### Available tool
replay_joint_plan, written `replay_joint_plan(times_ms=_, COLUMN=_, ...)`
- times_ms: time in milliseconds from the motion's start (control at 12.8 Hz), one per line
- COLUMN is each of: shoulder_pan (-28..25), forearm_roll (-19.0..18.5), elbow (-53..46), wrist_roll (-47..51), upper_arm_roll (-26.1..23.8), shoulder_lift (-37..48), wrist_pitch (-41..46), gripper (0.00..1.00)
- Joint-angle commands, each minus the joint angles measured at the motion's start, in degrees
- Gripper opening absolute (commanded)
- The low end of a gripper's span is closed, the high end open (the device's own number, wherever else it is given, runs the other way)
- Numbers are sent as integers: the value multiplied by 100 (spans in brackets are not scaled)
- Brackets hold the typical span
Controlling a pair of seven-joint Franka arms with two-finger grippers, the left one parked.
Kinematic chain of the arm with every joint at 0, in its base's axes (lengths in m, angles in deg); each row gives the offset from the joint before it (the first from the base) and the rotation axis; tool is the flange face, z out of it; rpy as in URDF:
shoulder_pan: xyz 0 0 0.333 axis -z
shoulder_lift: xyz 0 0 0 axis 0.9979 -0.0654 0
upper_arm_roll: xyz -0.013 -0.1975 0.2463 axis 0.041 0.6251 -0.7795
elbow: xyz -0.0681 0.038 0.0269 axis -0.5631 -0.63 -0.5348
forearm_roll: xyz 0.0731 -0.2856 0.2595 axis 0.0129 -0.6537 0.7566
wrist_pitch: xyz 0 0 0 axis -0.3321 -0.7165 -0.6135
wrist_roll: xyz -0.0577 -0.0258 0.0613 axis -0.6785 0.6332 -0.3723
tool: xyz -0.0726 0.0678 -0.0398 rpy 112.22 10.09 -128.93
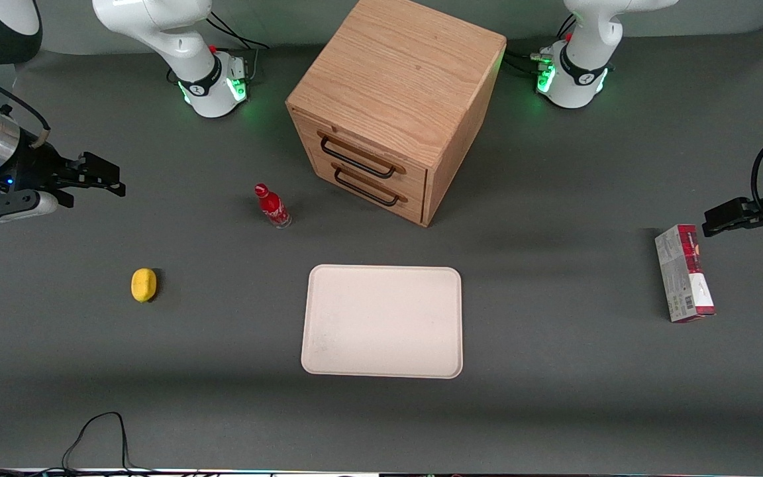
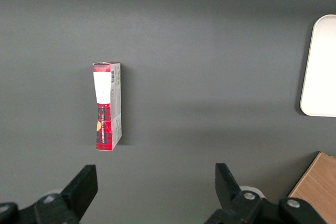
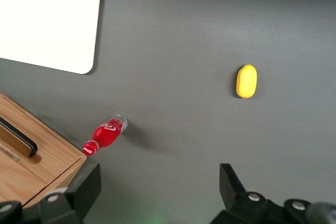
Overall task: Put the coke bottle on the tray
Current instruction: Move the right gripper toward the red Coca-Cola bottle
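The coke bottle (image 1: 273, 206) is a small red bottle with a red cap, lying on its side on the dark table in front of the wooden cabinet's drawers. It also shows in the right wrist view (image 3: 105, 135). The cream tray (image 1: 383, 321) lies flat, nearer the front camera than the bottle and the cabinet; a corner of the tray shows in the right wrist view (image 3: 50, 19). My right gripper (image 1: 97, 173) is open and empty, held above the table at the working arm's end, well apart from the bottle. In the right wrist view the gripper (image 3: 160, 187) has wide-spread jaws.
A wooden drawer cabinet (image 1: 391, 99) with two dark handles stands farther from the camera than the tray. A yellow lemon-like object (image 1: 144, 285) lies toward the working arm's end. A red-and-grey carton (image 1: 684, 273) lies toward the parked arm's end. A cable (image 1: 97, 437) loops at the table's front edge.
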Motion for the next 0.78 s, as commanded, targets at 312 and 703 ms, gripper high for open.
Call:
replay_joint_plan(times_ms=312, shoulder_pan=139, forearm_roll=88, elbow=-264, wrist_roll=-6, upper_arm_roll=-119, shoulder_lift=-61, wrist_pitch=424, gripper=100)
replay_joint_plan(times_ms=703, shoulder_pan=165, forearm_roll=44, elbow=-439, wrist_roll=-15, upper_arm_roll=-102, shoulder_lift=-113, wrist_pitch=548, gripper=100)
